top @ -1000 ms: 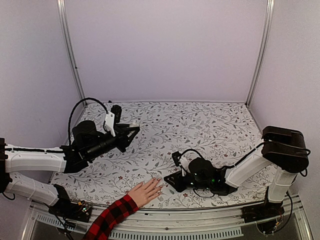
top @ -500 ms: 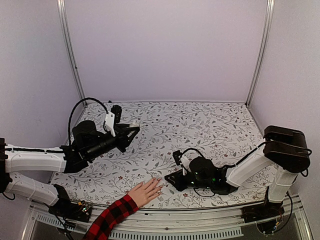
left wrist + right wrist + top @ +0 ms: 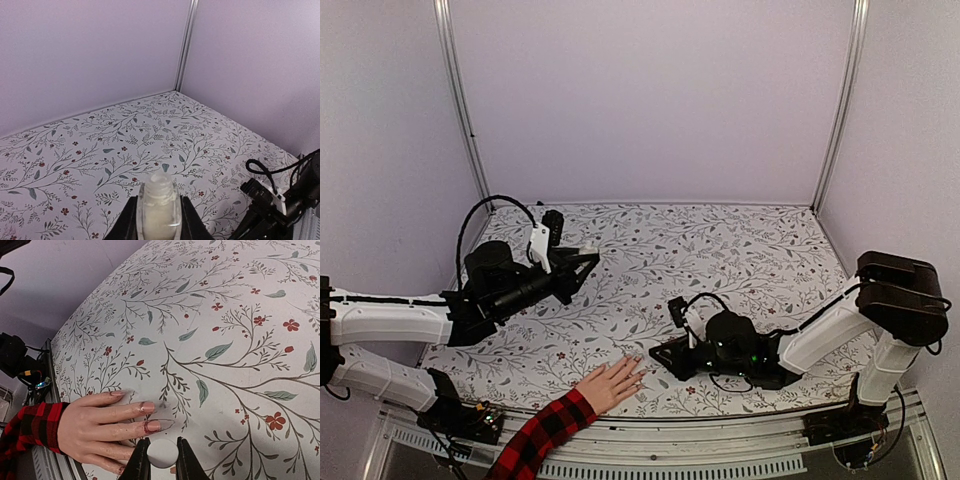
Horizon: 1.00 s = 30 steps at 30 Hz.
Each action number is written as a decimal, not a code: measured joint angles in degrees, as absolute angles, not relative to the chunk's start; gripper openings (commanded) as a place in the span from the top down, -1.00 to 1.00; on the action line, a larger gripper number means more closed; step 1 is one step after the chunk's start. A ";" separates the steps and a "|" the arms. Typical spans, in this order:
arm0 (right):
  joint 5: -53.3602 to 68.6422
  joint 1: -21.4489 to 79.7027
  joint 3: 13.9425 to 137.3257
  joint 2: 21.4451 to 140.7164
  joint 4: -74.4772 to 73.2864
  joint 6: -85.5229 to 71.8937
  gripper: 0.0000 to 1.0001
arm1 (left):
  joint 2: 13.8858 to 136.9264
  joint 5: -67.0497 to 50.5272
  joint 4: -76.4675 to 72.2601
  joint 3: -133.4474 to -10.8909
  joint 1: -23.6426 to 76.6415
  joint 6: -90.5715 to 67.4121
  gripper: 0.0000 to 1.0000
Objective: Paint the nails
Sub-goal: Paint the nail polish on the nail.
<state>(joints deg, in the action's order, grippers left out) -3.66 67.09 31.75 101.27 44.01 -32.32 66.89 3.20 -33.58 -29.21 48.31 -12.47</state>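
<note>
Your right claw (image 3: pixel 162 461) is closed almost fully on a small white cap (image 3: pixel 162 452). Any brush under the cap is hidden from the wrist camera, so you cannot see where its tip sits. The hand (image 3: pixel 100 425) lies flat on the worktop (image 3: pixel 240 340), directly ahead of that claw and to its left. Its nails (image 3: pixel 152 426) are just beyond the claw's tips, and the nearest nail shows red at its edges. Your left claw (image 3: pixel 159 222) is well apart from the hand and raised off the worktop. It is closed tight on a small clear bottle (image 3: pixel 159 202), whose open neck points up. The main risk is at the right claw. With the tip out of sight, a slightly low or sideways approach would probably drag colour onto skin rather than nail, and the wet sheen around that finger suggests there is little margin. Pressing down too far could also splay the bristles or jab the finger. The hand is a person's and may shift, which would spoil your aim. The cap is round and gripped on a narrow span, so a sideways load might roll it out of the grip. Watch the left claw too: with the bottle uncapped, tilting that wrist could spill polish onto the worktop.
</note>
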 measured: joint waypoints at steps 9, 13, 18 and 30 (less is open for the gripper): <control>-0.56 67.11 31.64 101.36 46.83 -31.83 1.00 | 66.89 3.22 -33.58 -29.21 48.31 -12.47 1.00; 0.80 67.13 31.66 102.26 47.18 -31.66 1.00 | 66.89 3.22 -33.58 -29.21 48.31 -12.47 1.00; 1.34 67.13 31.83 103.18 47.18 -31.62 1.00 | 66.89 3.22 -33.58 -29.21 48.31 -12.47 1.00; 1.67 67.13 33.26 103.81 47.18 -31.64 1.00 | 66.89 3.22 -33.58 -29.21 48.31 -12.47 1.00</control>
